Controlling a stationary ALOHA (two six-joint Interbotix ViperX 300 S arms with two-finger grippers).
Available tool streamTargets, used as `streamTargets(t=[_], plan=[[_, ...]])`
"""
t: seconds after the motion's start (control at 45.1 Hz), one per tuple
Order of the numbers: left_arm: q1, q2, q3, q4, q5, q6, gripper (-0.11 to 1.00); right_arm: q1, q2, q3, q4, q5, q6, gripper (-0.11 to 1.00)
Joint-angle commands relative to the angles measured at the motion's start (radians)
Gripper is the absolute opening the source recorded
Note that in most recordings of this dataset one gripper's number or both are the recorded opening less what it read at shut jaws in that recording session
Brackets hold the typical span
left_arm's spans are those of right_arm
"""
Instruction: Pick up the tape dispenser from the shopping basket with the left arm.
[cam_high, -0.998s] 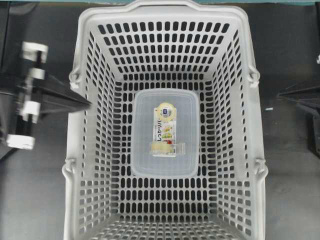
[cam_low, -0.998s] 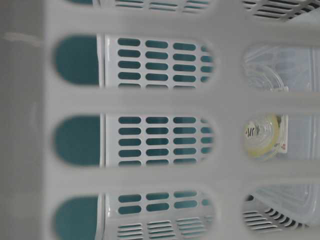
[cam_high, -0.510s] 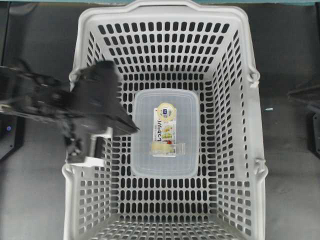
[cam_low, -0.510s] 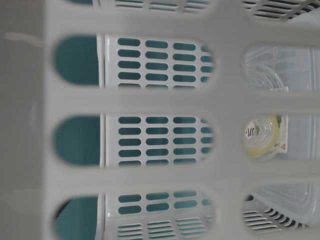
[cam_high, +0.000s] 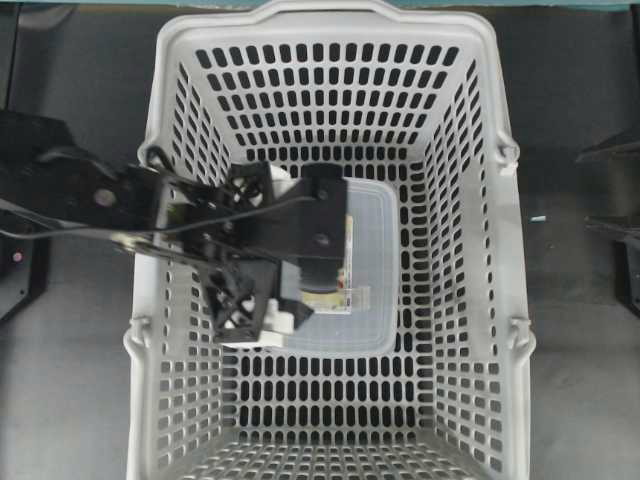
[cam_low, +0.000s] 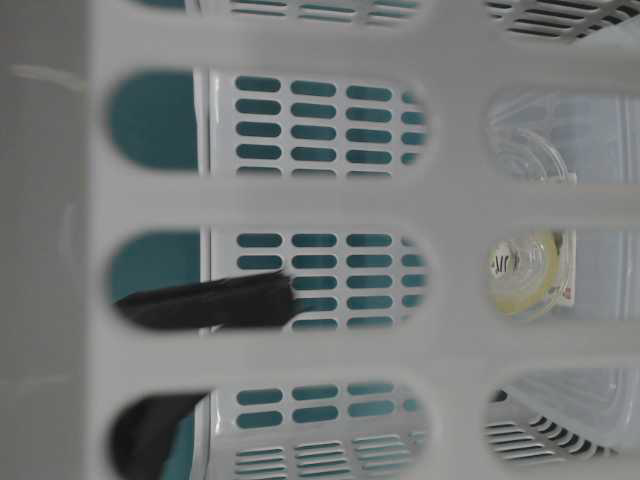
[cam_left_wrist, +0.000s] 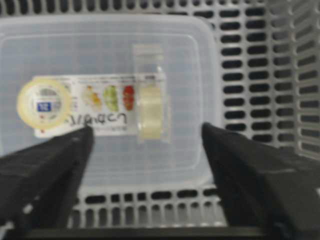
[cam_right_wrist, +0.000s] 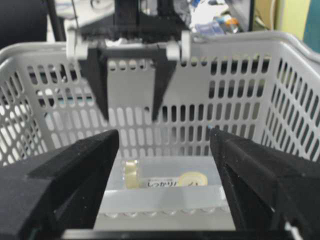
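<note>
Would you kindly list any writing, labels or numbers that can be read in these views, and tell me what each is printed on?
"しっかり": black Japanese print on the tape dispenser card, readable in the right wrist view; anything after it is too blurred.
Blue badge in the card's rounded top: white marks, too small to read.
Dark marks on the tape roll face in the table-level view: blurred, unreadable.
The shopping basket bears no text.

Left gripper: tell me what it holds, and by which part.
Nothing. The left gripper hangs open above the tape dispenser, which lies untouched on the tray in the basket.
</note>
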Motion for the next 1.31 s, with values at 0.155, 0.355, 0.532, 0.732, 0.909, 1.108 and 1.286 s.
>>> streamTargets(t=[0.155, 0.355, 0.532, 0.732, 0.909, 1.108, 1.286], plan=[[-0.005, 0.074, -0.015, 0.003, -0.025, -0.031, 0.88, 0.002, -0.002, -0.012, 0.005, -0.023, 0.000, 0.71], [-0.005, 0.144, -0.009, 0.003, -0.054, -0.031, 0.89, 0.002, -0.002, -0.008, 0.003, -0.025, 0.000, 0.70], [-0.002, 0.176, -0.002, 0.003, -0.060, -0.031, 0.87, 0.002, -0.002, -0.005, 0.003, -0.023, 0.000, 0.70], [-0.002, 0.161, -0.008, 0.003, -0.035, -0.014, 0.55, 0.002, -0.003, 0.005, 0.003, -0.023, 0.000, 0.70], [0.000, 0.098, -0.086, 0.003, 0.048, -0.002, 0.30, 0.002, -0.008, 0.008, 0.003, -0.025, 0.000, 0.70], [-0.002, 0.041, -0.301, 0.003, 0.278, 0.005, 0.30, 0.002, -0.011, 0.014, 0.005, -0.023, 0.002, 0.70], [-0.002, 0.041, -0.528, 0.003, 0.506, 0.006, 0.30, 0.002, -0.012, 0.014, 0.003, -0.025, 0.002, 0.70]])
